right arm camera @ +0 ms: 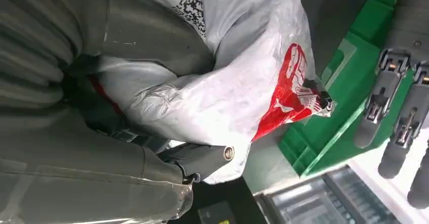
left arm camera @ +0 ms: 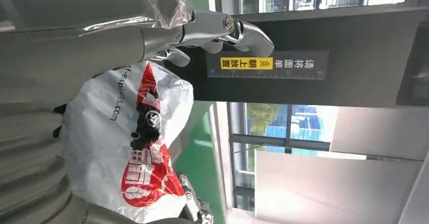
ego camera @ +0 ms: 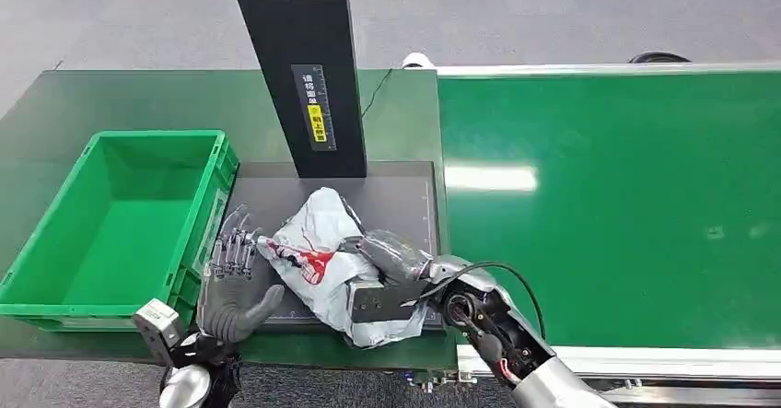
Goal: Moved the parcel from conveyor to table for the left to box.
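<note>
Parcel on the dark scan mat, between the two hands.

Right hand (ego camera: pixel 391 259) has its fingers wrapped over the white-and-red courier bag (ego camera: pixel 327 265), gripping it from the conveyor (ego camera: pixel 608 205) side. Left hand (ego camera: pixel 232 284) stands upright just beside the bag's other end, fingers spread and straight, holding nothing; whether the fingertips touch the plastic, cannot tell. Green crate (ego camera: pixel 55 233) sits just beyond the left hand. Black scanner post (ego camera: pixel 299 58) rises past the bag.

The right hand (ego camera: pixel 391 259), reaching in from the lower right, grips the parcel (ego camera: pixel 322 261), while the left hand (ego camera: pixel 232 284) stands upright beside it, fingers spread and holding nothing.
</note>
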### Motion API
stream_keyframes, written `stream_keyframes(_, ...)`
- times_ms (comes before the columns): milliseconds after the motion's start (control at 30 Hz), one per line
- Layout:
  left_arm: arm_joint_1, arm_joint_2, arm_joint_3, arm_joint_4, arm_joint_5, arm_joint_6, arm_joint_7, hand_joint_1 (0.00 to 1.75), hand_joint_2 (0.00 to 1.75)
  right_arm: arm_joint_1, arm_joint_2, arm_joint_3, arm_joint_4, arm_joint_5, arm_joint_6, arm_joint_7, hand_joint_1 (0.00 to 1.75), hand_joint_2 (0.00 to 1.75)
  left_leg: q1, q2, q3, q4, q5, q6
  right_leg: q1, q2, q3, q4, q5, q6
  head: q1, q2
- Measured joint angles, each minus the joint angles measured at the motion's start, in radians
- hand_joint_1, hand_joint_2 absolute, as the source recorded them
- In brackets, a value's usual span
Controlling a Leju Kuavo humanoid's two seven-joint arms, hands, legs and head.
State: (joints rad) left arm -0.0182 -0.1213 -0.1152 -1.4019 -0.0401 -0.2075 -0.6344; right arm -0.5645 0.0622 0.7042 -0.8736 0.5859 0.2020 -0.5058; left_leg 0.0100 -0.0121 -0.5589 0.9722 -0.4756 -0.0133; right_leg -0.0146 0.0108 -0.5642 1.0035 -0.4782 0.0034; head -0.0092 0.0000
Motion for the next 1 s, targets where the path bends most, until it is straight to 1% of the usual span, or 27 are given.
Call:
stream_keyframes(133, 0.005, 0.000, 0.000, 0.000, 0.000, 0.001, 0.000, 0.00, 1.75, 0.001, 0.005, 0.006, 0.002, -0.014, -0.091, 0.005, 0.00, 1.75, 0.000, 0.000, 0.000, 0.000, 0.000, 0.000, 0.000, 0.000, 0.000, 0.000, 0.000, 0.000, 0.000, 0.000)
stream_keyframes(367, 0.007, 0.000, 0.000, -0.001, -0.002, 0.002, 0.003, 0.00, 1.75, 0.024, -0.006, -0.035, -0.020, -0.084, -0.139, 0.007, 0.00, 1.75, 0.000, 0.000, 0.001, 0.000, 0.000, 0.000, 0.000, 0.000, 0.000, 0.000, 0.000, 0.000, 0.000, 0.000)
stream_keyframes(467, 0.018, 0.000, 0.000, -0.012, -0.004, 0.002, 0.006, 0.00, 1.75, 0.057, -0.014, -0.082, -0.042, -0.165, -0.138, -0.015, 0.00, 1.75, 0.000, 0.000, 0.000, 0.000, 0.000, 0.000, 0.000, 0.000, 0.000, 0.000, 0.000, 0.000, 0.000, 0.000)
stream_keyframes(533, 0.022, -0.001, 0.001, -0.017, -0.005, 0.002, 0.007, 0.00, 1.75, 0.073, -0.019, -0.111, -0.051, -0.187, -0.137, -0.020, 0.00, 1.75, 0.000, 0.000, 0.000, 0.000, 0.000, 0.000, 0.000, 0.000, 0.000, 0.000, 0.000, 0.000, 0.000, 0.000)
stream_keyframes(733, 0.027, -0.002, 0.001, -0.026, -0.006, 0.002, 0.007, 0.00, 1.75, 0.093, -0.027, -0.152, -0.069, -0.195, -0.136, -0.024, 0.00, 1.75, 0.000, 0.000, 0.001, 0.000, 0.000, 0.000, 0.000, 0.000, 0.000, 0.000, 0.000, 0.000, 0.000, 0.000)
stream_keyframes(1000, 0.031, -0.003, 0.001, -0.026, -0.006, 0.002, 0.007, 0.00, 1.75, 0.100, -0.031, -0.164, -0.076, -0.197, -0.136, -0.025, 0.00, 1.75, 0.000, 0.000, 0.001, 0.000, 0.000, 0.000, 0.000, 0.000, 0.000, 0.000, 0.000, 0.000, 0.000, 0.000)
